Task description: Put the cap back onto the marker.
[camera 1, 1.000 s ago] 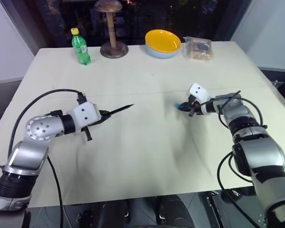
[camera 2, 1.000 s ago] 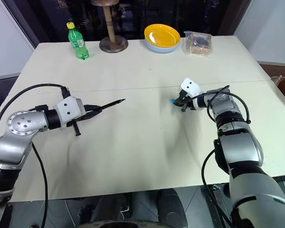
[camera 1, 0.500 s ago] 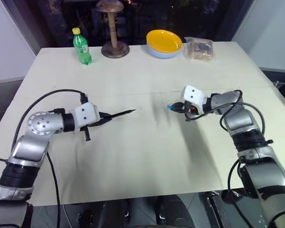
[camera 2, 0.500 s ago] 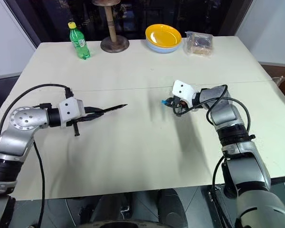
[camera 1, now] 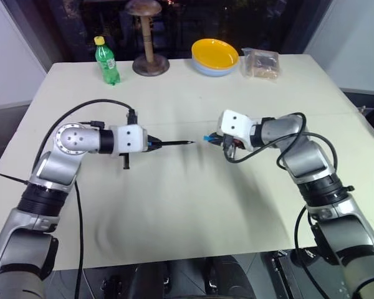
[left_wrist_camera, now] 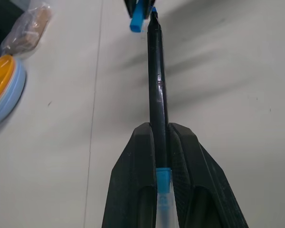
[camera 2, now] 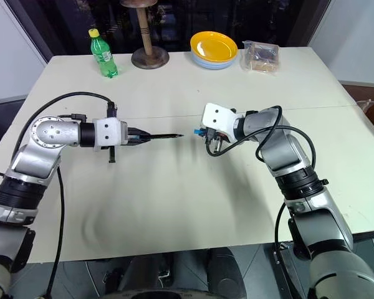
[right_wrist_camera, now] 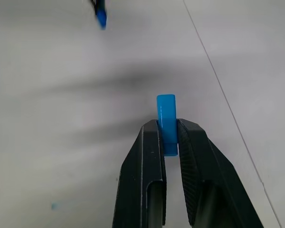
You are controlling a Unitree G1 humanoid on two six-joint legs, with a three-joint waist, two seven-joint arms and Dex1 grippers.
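Blue stubby cap [right_wrist_camera: 166,121]; slim glossy black marker [left_wrist_camera: 156,85]

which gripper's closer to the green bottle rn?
Left. The left gripper, holding the marker, is mid-table on the green bottle's side, well short of it. The right gripper, holding the cap, is past centre, farther away.

head pair overhead, wrist views close — table [camera 1: 174,205] shared
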